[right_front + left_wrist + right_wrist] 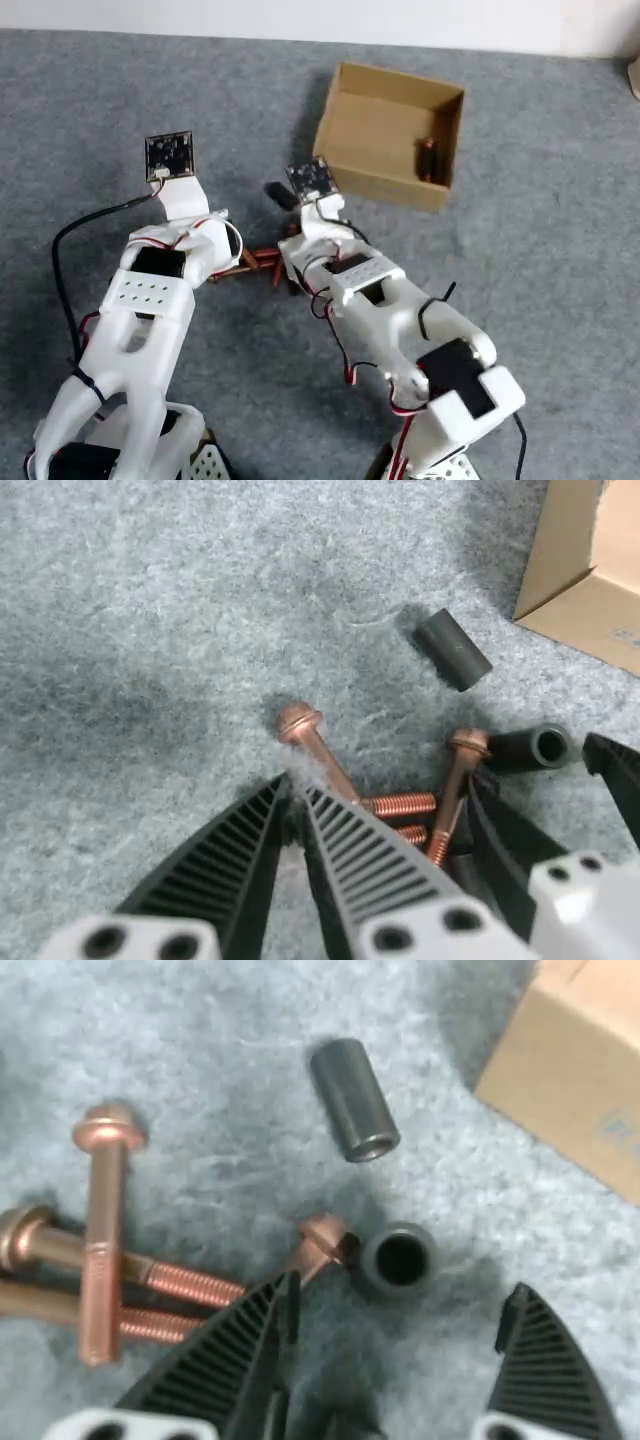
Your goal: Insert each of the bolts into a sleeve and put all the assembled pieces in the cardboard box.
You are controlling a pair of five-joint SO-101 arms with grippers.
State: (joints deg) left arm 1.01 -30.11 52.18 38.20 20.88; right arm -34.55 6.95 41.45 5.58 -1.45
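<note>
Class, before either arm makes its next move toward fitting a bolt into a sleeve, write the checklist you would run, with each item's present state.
1. Right jaws open: ok.
2. Sleeve lies just ahead of their gap: ok.
3. That sleeve free of neighbours: not ok, a bolt head sits against it.
4. Spare sleeve apart from the bolts: ok.
5. Cardboard box open, with room: ok.
6. Left jaws hold nothing: ok.

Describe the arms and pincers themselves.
The left arm and right arm are white shells with black motors, red and black cables. Each wrist bears a dark square board. The left pincer and right pincer are black, ribbed inside.
</note>
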